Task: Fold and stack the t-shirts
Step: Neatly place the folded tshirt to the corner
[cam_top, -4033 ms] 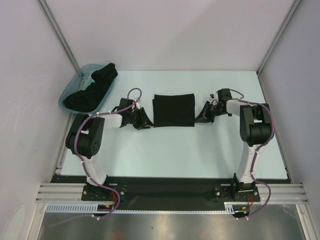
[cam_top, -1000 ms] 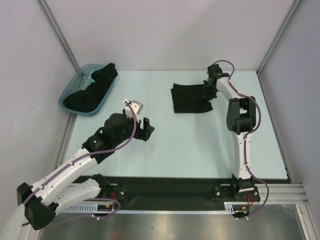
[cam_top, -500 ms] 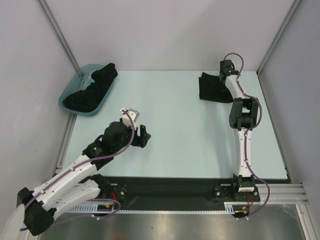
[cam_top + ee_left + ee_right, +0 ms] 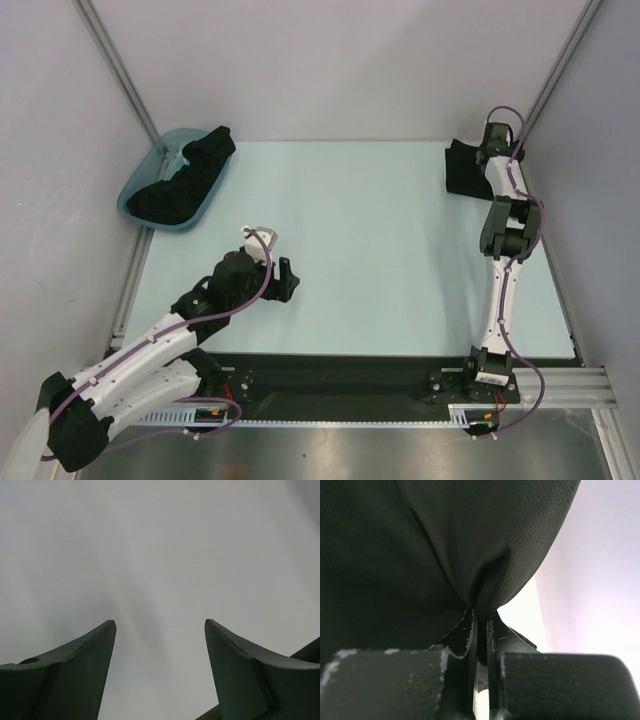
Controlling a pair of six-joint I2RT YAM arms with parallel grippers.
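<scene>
A folded black t-shirt (image 4: pixel 463 170) lies at the table's far right corner, next to the right wall. My right gripper (image 4: pixel 484 160) is stretched out to it and is shut on a fold of its cloth (image 4: pixel 485 587), which fills most of the right wrist view. More black t-shirts (image 4: pixel 185 180) lie heaped in the teal tub (image 4: pixel 139 186) at the far left. My left gripper (image 4: pixel 287 281) is open and empty over bare table at the near left; its fingers (image 4: pixel 80 665) frame only blank table.
The teal tub sits against the left wall at the back. Grey walls close in the table on the left, back and right. The right arm (image 4: pixel 505 250) runs along the right side of the table.
My right gripper has dragged the folded t-shirt from the table's middle to the far right corner. My left arm has let go of it and pulled back toward the near left.
</scene>
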